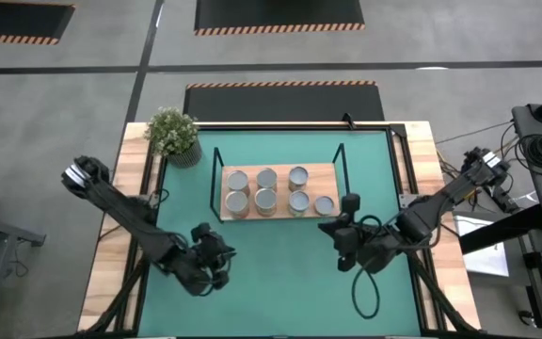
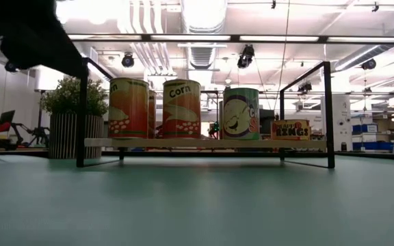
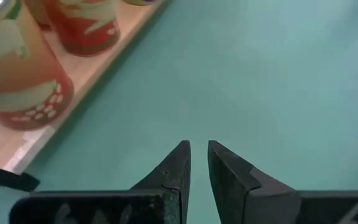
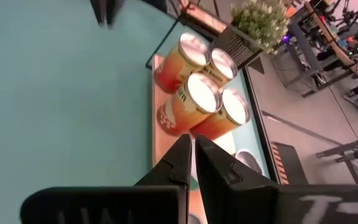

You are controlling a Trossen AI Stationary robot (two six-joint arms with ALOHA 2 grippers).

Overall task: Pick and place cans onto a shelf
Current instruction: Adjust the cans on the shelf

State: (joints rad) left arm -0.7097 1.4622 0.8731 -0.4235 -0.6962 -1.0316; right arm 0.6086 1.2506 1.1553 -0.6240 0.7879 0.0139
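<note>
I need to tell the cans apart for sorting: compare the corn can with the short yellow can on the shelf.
The corn can is tall, while the short yellow can reaches well under half its height. The corn can carries an orange, red and green label with "Corn" printed near the top; the yellow can has a yellow label with dark lettering. The corn can stands toward the shelf's middle, the yellow can near one end. Both stand upright on the board.

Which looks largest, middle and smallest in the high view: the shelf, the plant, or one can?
1. shelf
2. plant
3. can; the cans all look about alike, so any one ranks last.
</note>
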